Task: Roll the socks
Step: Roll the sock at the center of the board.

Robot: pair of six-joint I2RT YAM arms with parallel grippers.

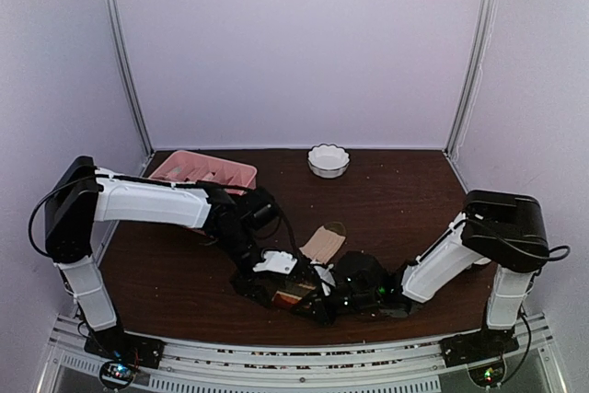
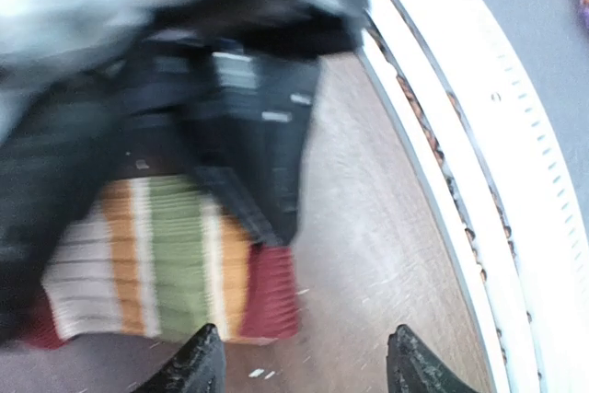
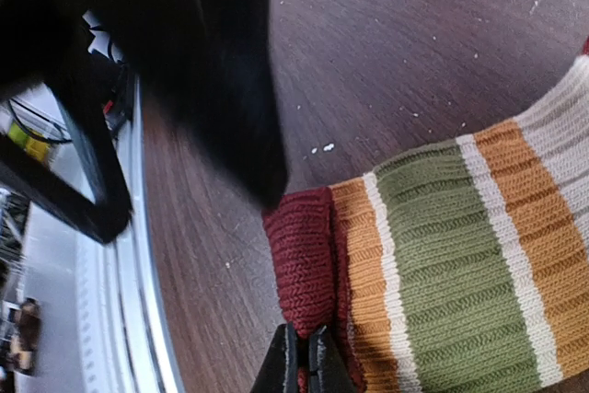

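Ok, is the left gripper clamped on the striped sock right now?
No: the left wrist view shows the left gripper open over the table, the striped sock lying ahead of its fingers.

1. table: dark brown wood grain, with a few white specks on it.
2. pink tray: 10 o'clock, at the back-left edge.
3. white bowl: 12 o'clock, near the back edge, well apart from the tray.
4. tan sock: just off centre toward 6, lying flat.
5. striped sock: 6 o'clock, near the front edge, red cuff end on the wood.
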